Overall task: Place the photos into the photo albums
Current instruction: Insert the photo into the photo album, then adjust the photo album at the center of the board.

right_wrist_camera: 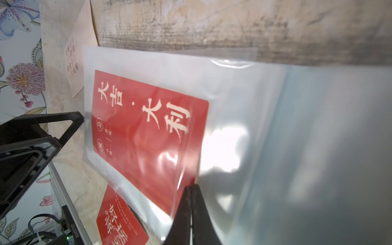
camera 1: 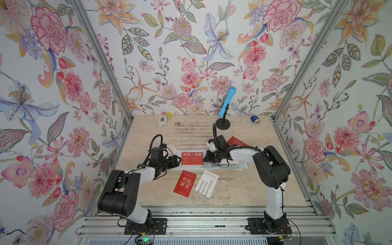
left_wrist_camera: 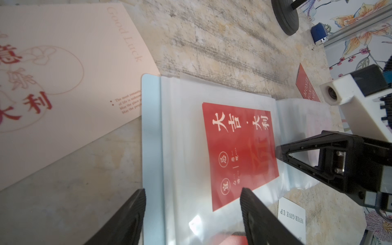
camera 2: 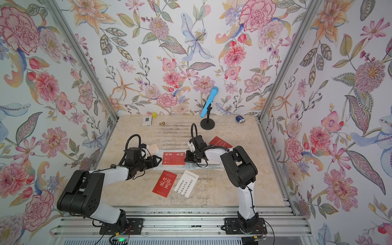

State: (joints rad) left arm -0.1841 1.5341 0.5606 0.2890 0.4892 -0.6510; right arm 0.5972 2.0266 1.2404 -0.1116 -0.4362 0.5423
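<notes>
While a red card [left_wrist_camera: 239, 152] gets tucked into the album [left_wrist_camera: 150, 137], right jaws are clenched at its edge, left jaws released. Gentle inward push probably needed next.

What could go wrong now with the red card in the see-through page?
1. The right pincer is shut right at the edge of the red card. If it has caught the clear sleeve, pulling back might drag the card out or crumple the sleeve.
2. The left pincer is open at the edge of the photo album, not gripping it, so the album may slide if the card gets pushed.
</notes>
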